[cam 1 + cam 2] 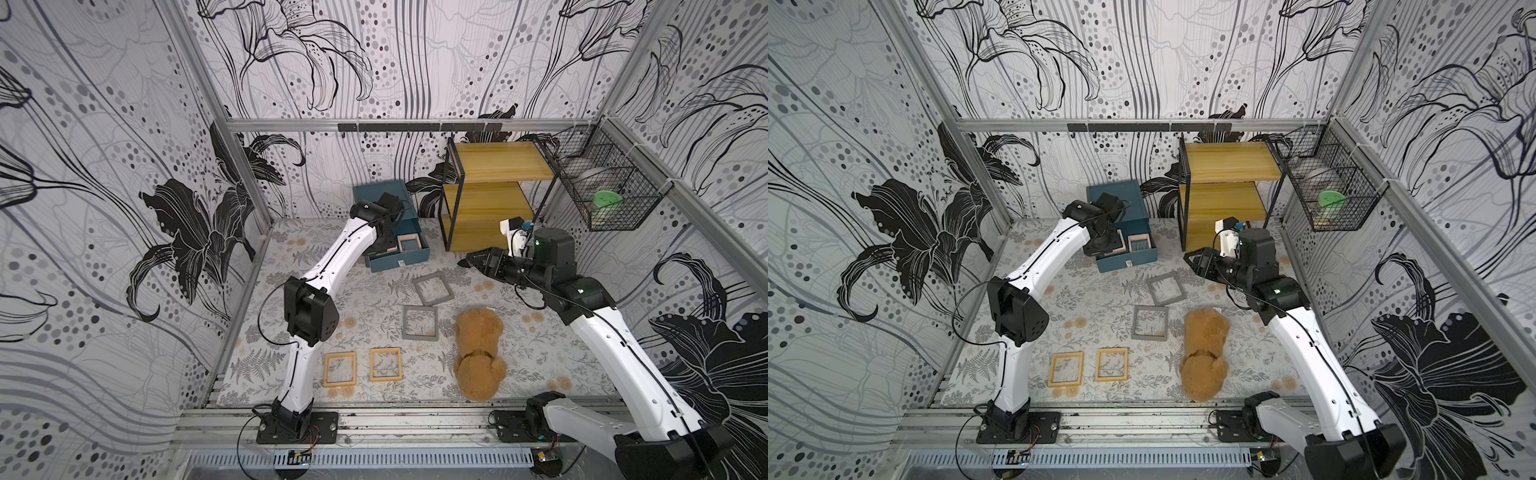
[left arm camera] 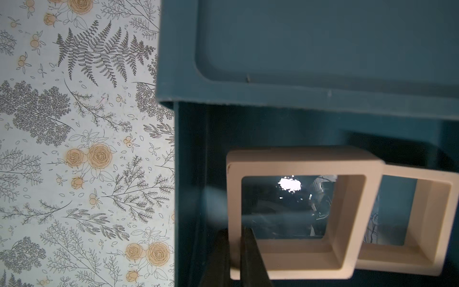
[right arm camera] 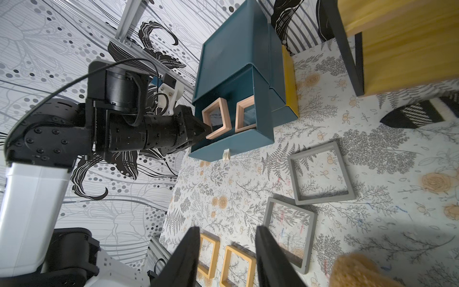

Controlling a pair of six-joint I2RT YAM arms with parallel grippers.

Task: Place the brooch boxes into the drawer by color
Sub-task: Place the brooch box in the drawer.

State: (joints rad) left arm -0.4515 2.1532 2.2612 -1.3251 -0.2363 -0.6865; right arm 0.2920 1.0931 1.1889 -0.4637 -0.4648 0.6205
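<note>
The top drawer (image 1: pixel 400 261) of the teal chest (image 1: pixel 384 195) is pulled open. One pale pink brooch box (image 1: pixel 407 243) lies in it. My left gripper (image 2: pixel 236 251) is shut on the rim of a second pink brooch box (image 2: pixel 298 159), holding it tilted inside the drawer (image 2: pixel 188 198) beside the first (image 2: pixel 409 258). Two grey brooch boxes (image 1: pixel 433 287) (image 1: pixel 419 323) and two yellow ones (image 1: pixel 340 369) (image 1: pixel 385 364) lie flat on the mat. My right gripper (image 3: pixel 228 232) is open and empty, hovering right of the chest (image 3: pixel 231 57).
A brown teddy bear (image 1: pixel 478 353) lies face down right of the grey boxes. A yellow wooden shelf rack (image 1: pixel 498 166) stands at the back right, next to the chest. A wire basket (image 1: pixel 602 191) hangs on the right wall.
</note>
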